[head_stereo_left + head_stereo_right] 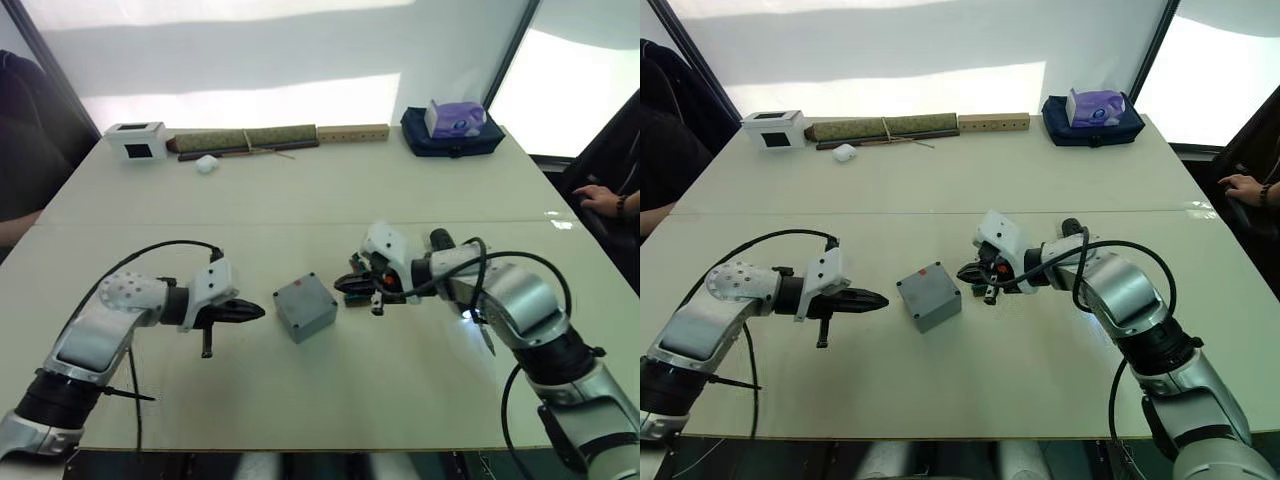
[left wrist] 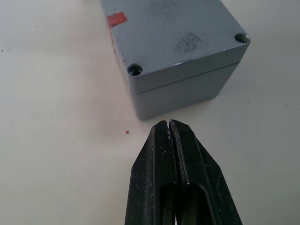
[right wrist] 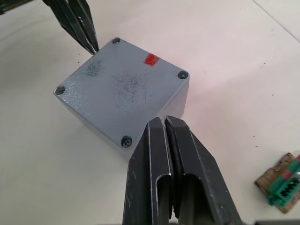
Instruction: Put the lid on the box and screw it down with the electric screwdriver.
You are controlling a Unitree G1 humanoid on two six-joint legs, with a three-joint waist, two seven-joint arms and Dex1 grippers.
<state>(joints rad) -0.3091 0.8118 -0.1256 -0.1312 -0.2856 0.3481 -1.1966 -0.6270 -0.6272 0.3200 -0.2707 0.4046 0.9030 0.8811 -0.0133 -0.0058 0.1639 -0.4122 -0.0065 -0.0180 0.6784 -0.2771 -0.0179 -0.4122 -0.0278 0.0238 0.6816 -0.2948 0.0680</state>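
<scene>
One box [image 1: 305, 307] sits at the centre of the frame on the pale worktop [image 1: 330, 400], its lid [image 3: 123, 89] already seated on top, a red mark near one edge. Bare surface surrounds it on all sides, far from any worktop edge. The left pincer [image 1: 250, 312], fingers pressed together, points in from the left, tip just short of a box corner. The right pincer [image 1: 343, 285], also pressed together, reaches in from the right, close to the opposite side. A small green circuit piece [image 3: 285, 186] lies beside it.
</scene>
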